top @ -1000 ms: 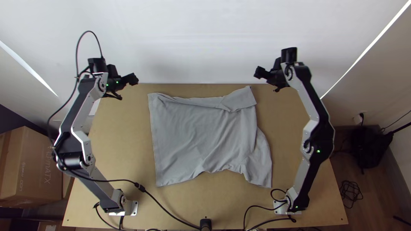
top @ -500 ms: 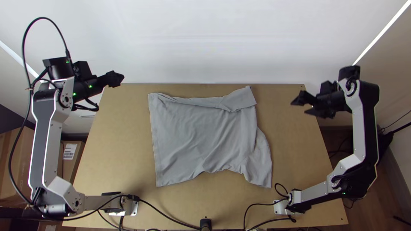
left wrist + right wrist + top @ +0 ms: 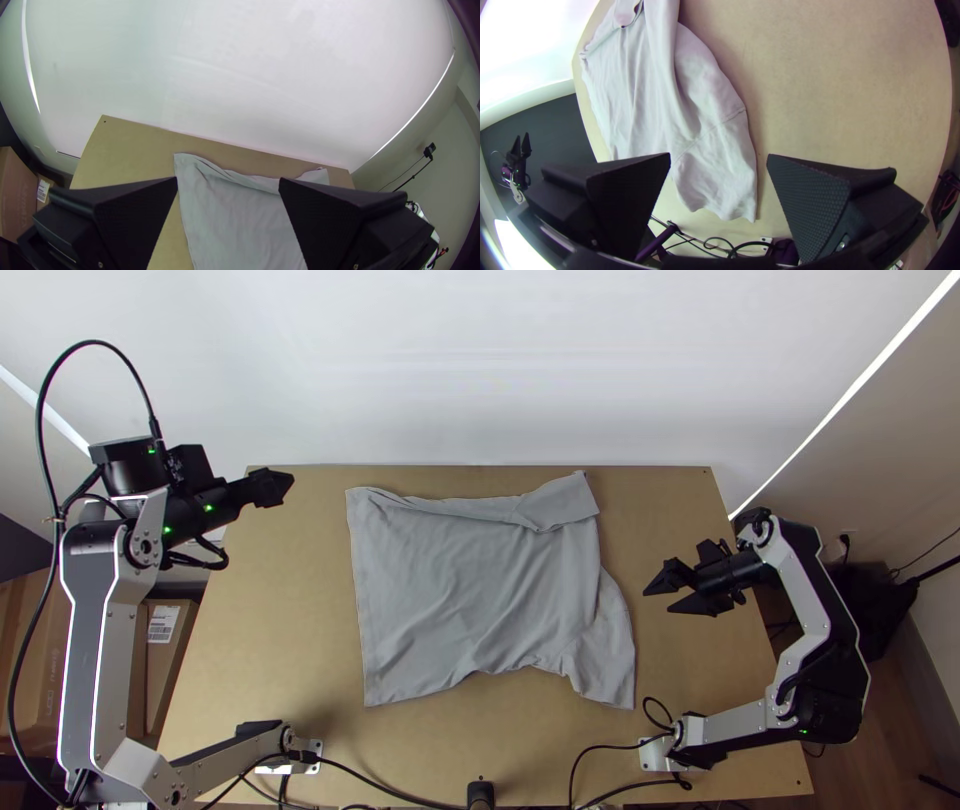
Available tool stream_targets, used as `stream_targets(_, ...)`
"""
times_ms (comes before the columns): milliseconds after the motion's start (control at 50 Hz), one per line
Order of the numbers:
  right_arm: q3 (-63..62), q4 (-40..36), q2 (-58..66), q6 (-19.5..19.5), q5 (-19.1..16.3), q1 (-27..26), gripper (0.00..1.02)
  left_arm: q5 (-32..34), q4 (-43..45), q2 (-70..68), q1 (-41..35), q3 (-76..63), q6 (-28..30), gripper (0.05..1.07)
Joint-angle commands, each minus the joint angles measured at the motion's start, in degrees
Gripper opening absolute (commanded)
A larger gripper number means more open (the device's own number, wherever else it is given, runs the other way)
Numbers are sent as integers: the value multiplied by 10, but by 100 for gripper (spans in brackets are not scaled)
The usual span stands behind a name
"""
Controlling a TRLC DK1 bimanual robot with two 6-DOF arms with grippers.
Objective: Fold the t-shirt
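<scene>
The right gripper (image 3: pixel 657 601) has swung down from the table's far right corner to a spot beside the grey t-shirt (image 3: pixel 470 590), closer to the arm bases than half a second earlier. The left gripper (image 3: pixel 280 487) has risen, staying near the table's far left corner. The t-shirt lies just as it did, flat on the wooden table (image 3: pixel 285 620) between the two grippers and touching neither.

Both tools hold nothing, their fingers spread wide: the left pair (image 3: pixel 145 205) stands apart in its wrist view, as does the right pair (image 3: pixel 625 185) in its own.

The garment's long axis runs roughly from the left gripper's side to the right's. Its long straight edge faces the left gripper's side, while a sleeve (image 3: pixel 600 665) points toward the right arm's base, on the base side of the right gripper. A strip along the far edge is turned over, widening into a flap (image 3: pixel 560 505) ahead of the right gripper and farther from the bases. A small opening (image 3: pixel 630 17) in the right wrist view may be the neckline.

Beyond the left arm, below table level and nearer the bases than its gripper, stand two cardboard boxes: a large one (image 3: pixel 17 187) and a smaller, labelled one (image 3: pixel 165 670), their contents hidden.
</scene>
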Motion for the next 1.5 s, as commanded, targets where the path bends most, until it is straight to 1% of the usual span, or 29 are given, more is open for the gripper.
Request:
stream_targets(0, -29, 9, 1, -12, -7, 4, 83, 8, -9, -18, -1, -9, -6, 103)
stream_targets(140, -57, 38, 24, -12, -7, 8, 82, 7, -15, -26, 0, -12, -5, 103)
stream_targets(240, -69, 64, 33, -12, -7, 8, 72, 7, -18, -29, 2, -16, -5, 103)
stream_targets(360, -82, 94, 39, -9, -6, 9, 71, 7, -18, -33, 2, -24, -4, 103)
stream_targets(380, -84, 98, 41, -9, -6, 11, 68, 7, -18, -33, 3, -25, -4, 103)
stream_targets(400, -85, 104, 42, -9, -6, 11, 63, 7, -18, -33, 2, -26, -4, 103)
stream_targets(460, -95, 134, 42, -7, -6, 13, 39, 7, -18, -33, 3, -26, -4, 103)
stream_targets(500, -101, 150, 38, -5, -7, 15, 32, 7, -18, -33, 3, -26, -4, 103)
stream_targets(680, -110, 158, 48, 0, -7, 30, 34, 5, -18, -32, 3, -20, -4, 103)
stream_targets(720, -111, 159, 51, 3, -7, 34, 40, 5, -18, -32, 3, -20, -3, 103)
stream_targets(760, -111, 159, 54, 5, -7, 37, 42, 5, -18, -32, 3, -20, -3, 103)
stream_targets(880, -111, 162, 62, 9, -7, 50, 42, 3, -18, -32, 4, -22, -1, 103)
stream_targets(1000, -117, 182, 68, 18, -7, 63, 42, 2, -18, -32, 4, -20, -1, 103)
stream_targets(1380, -135, 219, 93, 31, -6, 100, 42, 1, -29, -34, 5, -23, 8, 103)
stream_targets(1420, -138, 220, 93, 31, -6, 107, 40, 1, -33, -37, 4, -26, 15, 103)
stream_targets(1480, -146, 232, 87, 31, -6, 112, 26, 1, -51, -40, -1, -29, 36, 103)
